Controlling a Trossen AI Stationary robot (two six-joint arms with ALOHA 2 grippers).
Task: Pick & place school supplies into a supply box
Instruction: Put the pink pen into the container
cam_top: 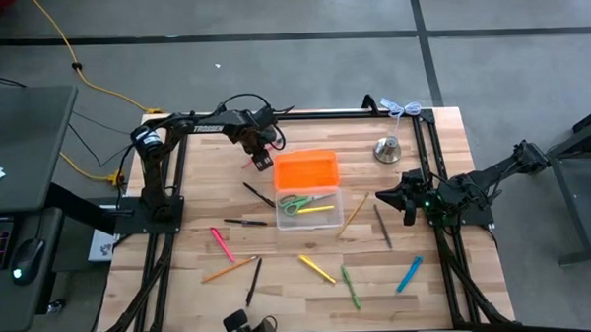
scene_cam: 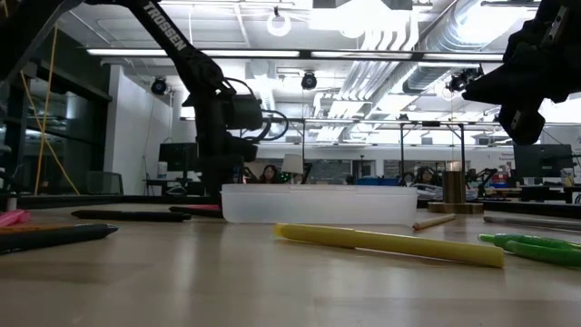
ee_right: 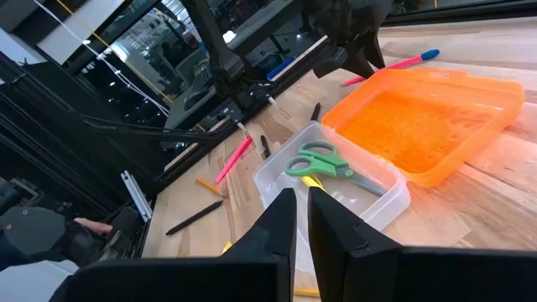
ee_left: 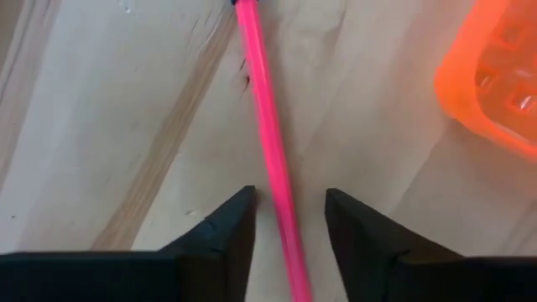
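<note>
A pink pen (ee_left: 264, 109) lies flat on the wooden table just left of the supply box's open orange lid (cam_top: 305, 169). My left gripper (ee_left: 289, 197) points down over it, open, one finger on each side of the pen with a gap on both sides. The clear supply box (cam_top: 322, 220) holds green-handled scissors (ee_right: 323, 161) and a yellow pen (cam_top: 317, 211). My right gripper (cam_top: 390, 197) waits shut at the table's right, off the surface, near nothing.
Loose supplies lie around the box: black pens (cam_top: 259, 195), a pink marker (cam_top: 221, 242), an orange pencil (cam_top: 228, 270), a yellow pen (cam_top: 316, 269), a green one (cam_top: 351, 287), a blue one (cam_top: 410, 273). A silver bell (cam_top: 388, 149) stands at the far right.
</note>
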